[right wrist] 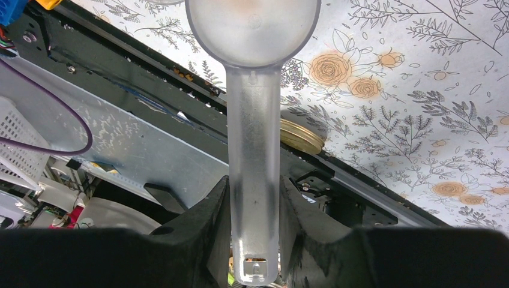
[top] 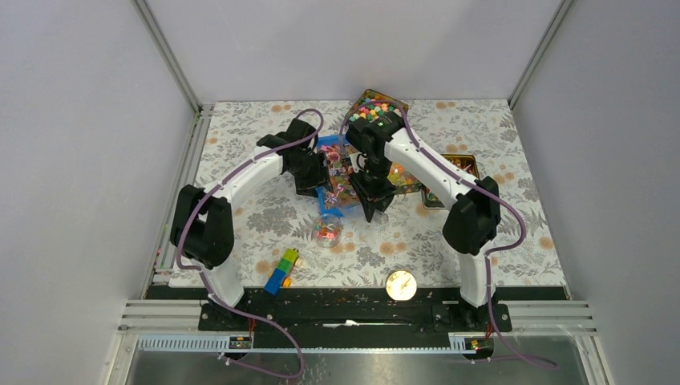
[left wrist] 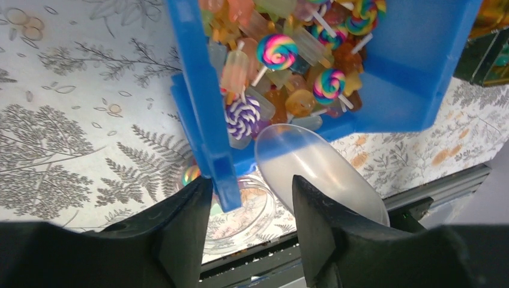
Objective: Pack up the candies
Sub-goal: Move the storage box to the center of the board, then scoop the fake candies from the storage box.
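A blue bin (top: 330,200) of candies (left wrist: 282,57), lollipops and small wrapped sweets, sits mid-table, seemingly tilted toward the front. My left gripper (left wrist: 251,183) is open around the bin's near wall (left wrist: 210,144); the wall touches the left finger only. In the top view the left gripper (top: 314,183) is at the bin's left side. My right gripper (right wrist: 253,180) is shut on the handle of a frosted plastic scoop (right wrist: 252,120). The scoop's empty bowl (left wrist: 312,168) hangs just in front of the bin. A clear jar (top: 327,231) holding a few candies stands below.
A tray of round coloured balls (top: 375,104) sits at the back and a dark tray (top: 463,164) lies behind the right arm. A gold lid (top: 401,285) and stacked toy bricks (top: 281,270) lie near the front edge, next to the black rail (top: 353,309).
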